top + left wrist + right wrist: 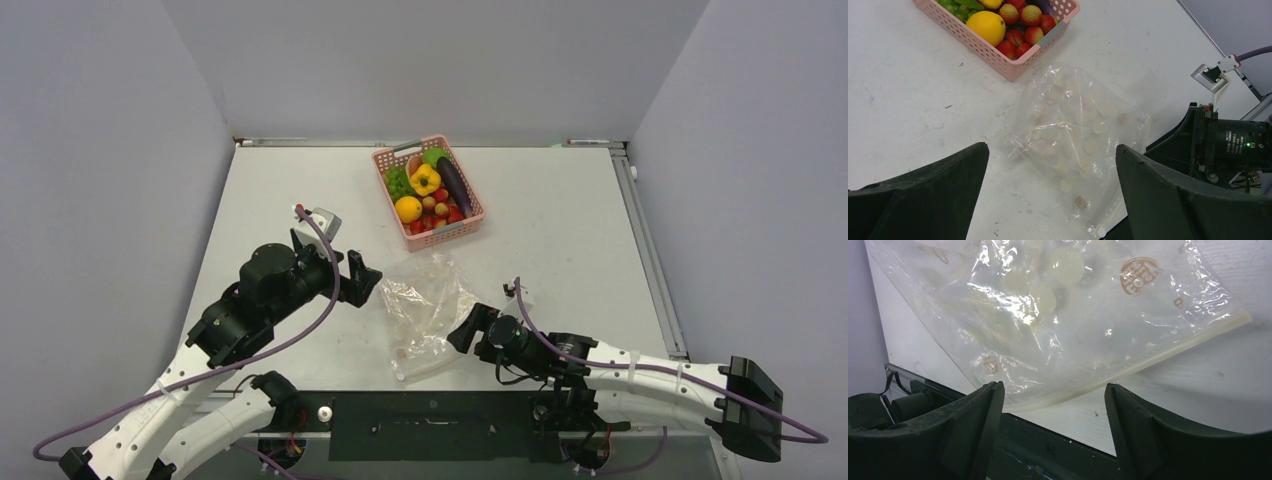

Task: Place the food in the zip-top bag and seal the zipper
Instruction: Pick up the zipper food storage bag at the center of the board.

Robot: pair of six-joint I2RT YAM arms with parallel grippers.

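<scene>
Scuffed white table point(560, 230), plain grey walls point(420, 60). The crinkly clear zip-top bag point(425, 310) lies flat between the arms, its whitish zipper point(1148, 362) on the near edge. Glossy food point(425, 180) fills the pink lattice basket point(445, 232) beyond. The left gripper point(362, 278) and right gripper point(465, 330) both gape, holding nothing.

Even bright light; bag point(1018, 310) glare; edges maybe soft.

Top view overhead; wrist views close, sharing zip-top bag point(1075, 150).

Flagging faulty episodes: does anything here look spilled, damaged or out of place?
Nothing stands out. The food all sits inside the pink basket, none spilled; the zip-top bag lies crumpled on the table, no tear visible.
</scene>
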